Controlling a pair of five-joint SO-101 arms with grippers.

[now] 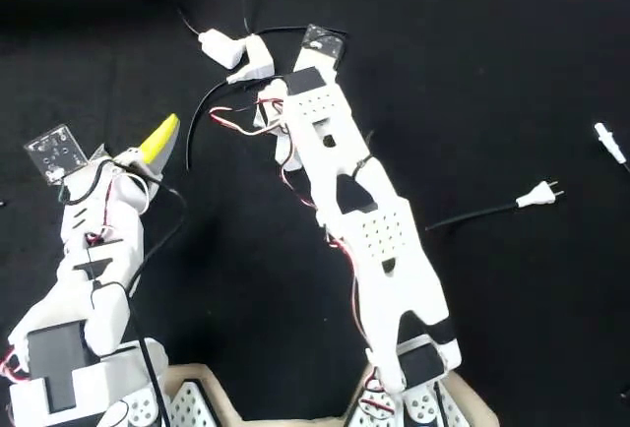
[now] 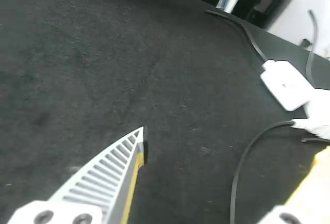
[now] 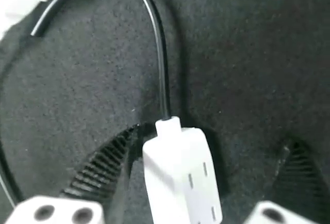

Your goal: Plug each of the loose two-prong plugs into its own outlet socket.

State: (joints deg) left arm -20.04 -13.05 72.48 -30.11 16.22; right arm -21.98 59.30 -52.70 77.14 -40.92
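The black desk [image 1: 492, 73] carries everything. The right arm [image 1: 379, 235] stretches from the near edge up the middle of the desk, with its wrist end beside two white blocks near the far side. The left arm [image 1: 98, 250] stands folded at the near left corner, its yellow finger [image 1: 160, 140] pointing away over bare cloth. The two blocks lie side by side: a rounded socket [image 1: 219, 48] and a second socket [image 1: 254, 61]. A black cord [image 1: 197, 117] curves from them towards the left arm. In the right wrist view the right jaws stand wide open astride a slotted socket [image 3: 180, 177], which lies flat on the cloth. One black ribbed finger [image 3: 105, 167] is just beside it and the other is apart from it, so nothing is gripped. I cannot tell whether this one is either of the two blocks. The left jaws are also wide open and hold nothing. Their grey ribbed finger [image 2: 113, 175] hangs over bare cloth, well apart from the rounded socket. A loose white plug [image 1: 539, 194] lies on the right side of the desk, well apart from the sockets, prongs pointing right and its cord trailing back towards the right arm. A small white piece [image 1: 610, 142] lies at the right edge, too small to tell what it is.
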